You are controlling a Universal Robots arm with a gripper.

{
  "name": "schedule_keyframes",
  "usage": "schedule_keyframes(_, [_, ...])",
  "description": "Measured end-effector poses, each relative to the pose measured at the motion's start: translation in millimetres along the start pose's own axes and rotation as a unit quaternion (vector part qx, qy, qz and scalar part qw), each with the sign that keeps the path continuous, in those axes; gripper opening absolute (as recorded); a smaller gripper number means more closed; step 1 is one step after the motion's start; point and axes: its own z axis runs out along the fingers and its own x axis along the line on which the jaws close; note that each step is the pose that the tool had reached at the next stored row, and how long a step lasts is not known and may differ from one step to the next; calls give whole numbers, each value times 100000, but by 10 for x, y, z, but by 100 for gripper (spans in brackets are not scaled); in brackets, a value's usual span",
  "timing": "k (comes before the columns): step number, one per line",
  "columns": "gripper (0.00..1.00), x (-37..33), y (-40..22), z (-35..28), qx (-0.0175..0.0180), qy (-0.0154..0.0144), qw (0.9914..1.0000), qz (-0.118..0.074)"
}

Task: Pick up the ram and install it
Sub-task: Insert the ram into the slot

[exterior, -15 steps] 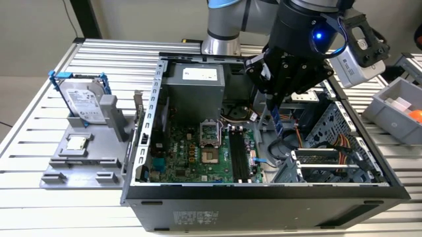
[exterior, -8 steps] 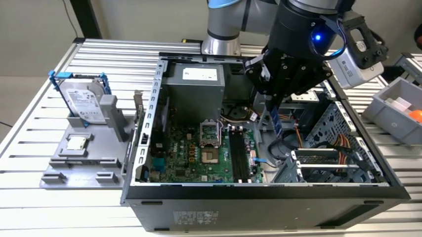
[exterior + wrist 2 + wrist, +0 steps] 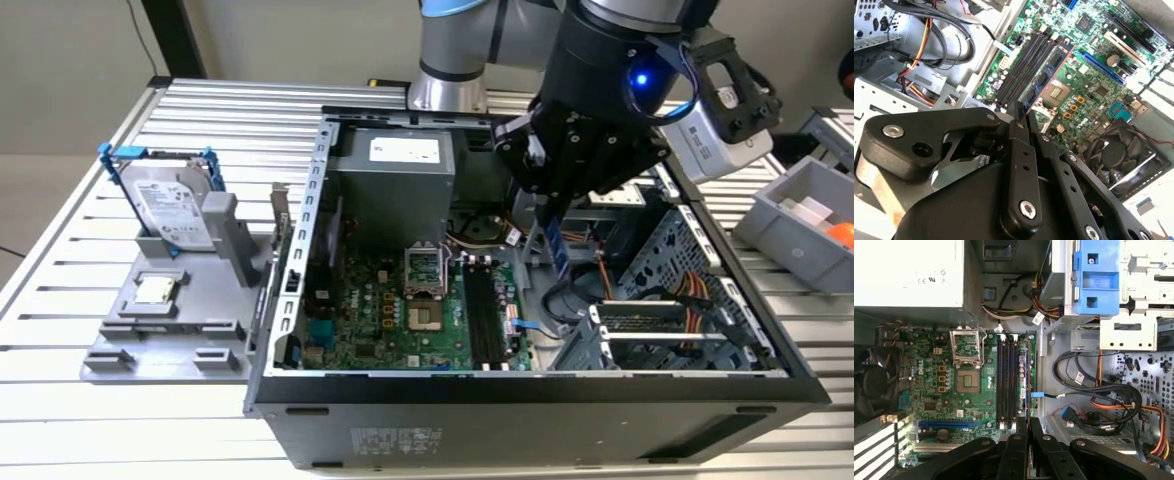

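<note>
Hand (image 3: pixel 1022 114) pressed together, pinching the ram (image 3: pixel 1048 75) near its middle. The stick hangs long-edge down inside the open case (image 3: pixel 534 420), above the motherboard (image 3: pixel 387 320), apart from it. In the first wrist view it sits edge-on just beside the black slots (image 3: pixel 1006 380), on their cable side. Not seated, as far as I can tell.

Handling, my judgement:
- Light, thin, stiff, but brittle; chips on its faces.
- Grip the bare end and edges, not the contact edge.
- Held near the middle, it may tilt if nudged.

Around:
- Socket (image 3: pixel 966 375) beside the slots, fan (image 3: pixel 1116 150) beyond it.
- Loose cables (image 3: pixel 1104 400) near the slots: the likeliest snag.
- Blue drive bay (image 3: pixel 1094 285) further off.
- Hard drive (image 3: pixel 167 205) on the counter (image 3: pixel 80 260), well clear of the case.
</note>
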Motion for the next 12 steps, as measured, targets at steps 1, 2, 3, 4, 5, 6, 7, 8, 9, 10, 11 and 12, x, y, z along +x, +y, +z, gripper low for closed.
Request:
schedule_keyframes(1, [0, 0, 0, 6, -2, -3, 100000, -1])
schedule_keyframes(2, [0, 0, 0, 12, -1, -1, 100000, -2])
schedule_keyframes(3, [0, 0, 0, 16, -1, 0, 100000, -2])
schedule_keyframes(4, [0, 0, 1, 21, 1, -2, 100000, -3])
schedule_keyframes(5, [0, 0, 2, 26, 2, 1, 100000, -4])
schedule_keyframes(6, [0, 0, 2, 31, -4, -3, 100000, -7])
schedule_keyframes(7, [0, 1, 3, 36, -2, 0, 100000, 1])
schedule_keyframes(8, [0, 1, 4, 40, 0, 0, 100000, 3])
schedule_keyframes(9, [0, 1, 5, 45, -5, -1, 100000, 1])
schedule_keyframes(10, [0, 1, 5, 48, -1, 0, 100000, 0])
schedule_keyframes(11, [0, 1, 7, 53, -3, -3, 100000, -1])
schedule_keyframes(12, [0, 1, 7, 57, -5, -1, 100000, -4])
